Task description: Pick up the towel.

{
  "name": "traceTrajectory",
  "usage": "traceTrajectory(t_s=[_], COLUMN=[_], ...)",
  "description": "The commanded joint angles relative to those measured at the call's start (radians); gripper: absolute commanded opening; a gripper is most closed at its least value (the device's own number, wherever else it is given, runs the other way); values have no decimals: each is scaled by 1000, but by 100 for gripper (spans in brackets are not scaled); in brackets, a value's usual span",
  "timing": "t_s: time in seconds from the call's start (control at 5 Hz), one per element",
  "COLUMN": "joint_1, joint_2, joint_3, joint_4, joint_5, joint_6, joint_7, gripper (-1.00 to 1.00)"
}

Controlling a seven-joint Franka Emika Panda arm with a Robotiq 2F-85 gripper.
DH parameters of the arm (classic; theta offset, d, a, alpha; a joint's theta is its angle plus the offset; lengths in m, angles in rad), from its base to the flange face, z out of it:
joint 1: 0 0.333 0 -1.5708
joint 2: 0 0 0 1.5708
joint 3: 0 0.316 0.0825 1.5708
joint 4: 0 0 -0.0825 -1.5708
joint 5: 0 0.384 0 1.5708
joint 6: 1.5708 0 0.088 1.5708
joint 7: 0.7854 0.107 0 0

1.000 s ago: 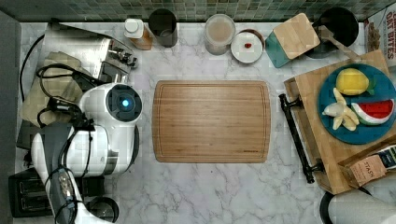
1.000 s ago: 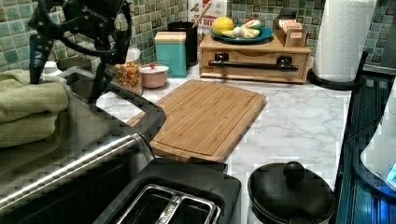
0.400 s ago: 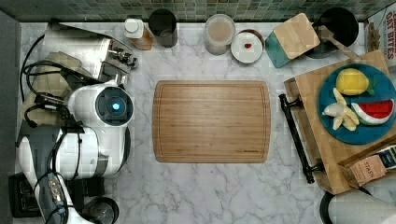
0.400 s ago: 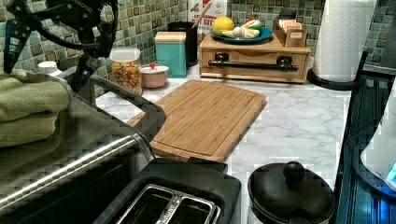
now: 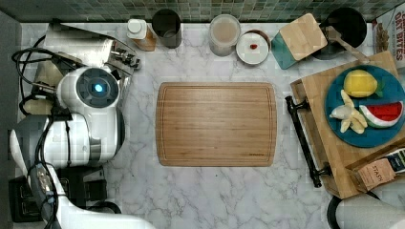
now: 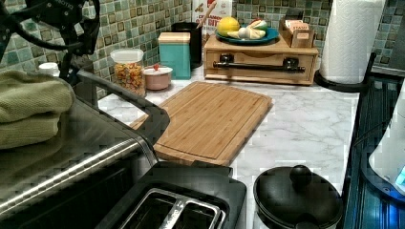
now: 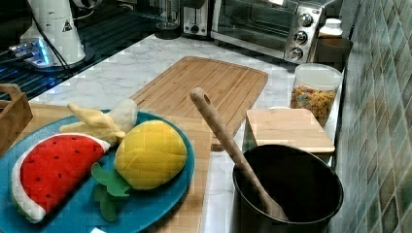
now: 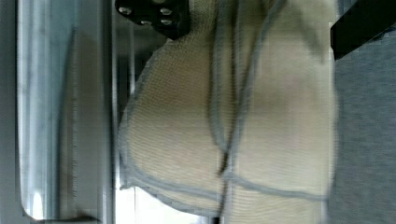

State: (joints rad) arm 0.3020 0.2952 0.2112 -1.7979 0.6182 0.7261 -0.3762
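Here, spread fingers (image 8: 254, 18) flank the towel (image 8: 233, 121); distant carton (image 5: 392, 29) reads "OAT BITES".

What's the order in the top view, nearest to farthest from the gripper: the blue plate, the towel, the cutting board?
1. towel: directly beneath the gripper, at the top view's left.
2. cutting board: mid-counter, to the arm's right in the top view.
3. blue plate: far right of the top view, on the wooden stand.

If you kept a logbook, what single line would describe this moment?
phase: reaching | gripper: open, over towel | towel: folded, lying on toaster oven, not lifted
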Motion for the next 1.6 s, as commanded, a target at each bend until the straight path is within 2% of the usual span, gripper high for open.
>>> traceTrajectory(t_s=[0.2, 0.6, 1.0, 1.2, 1.4, 1.6], joint_1=[51, 42, -8, -57, -63, -81], joint_2=[80, 45, -99, -230, -343, -442], joint_3=[1, -11, -33, -47, -78, -109], joint_4=[197, 156, 4, -105, -198, -265], joint_5=[-118, -129, -99, -36, 83, 112], joint_6=[-67, -59, 3, 26, 63, 90], joint_7=[146, 168, 135, 82, -50, -65], gripper=[-93, -100, -100, -100, -100, -100])
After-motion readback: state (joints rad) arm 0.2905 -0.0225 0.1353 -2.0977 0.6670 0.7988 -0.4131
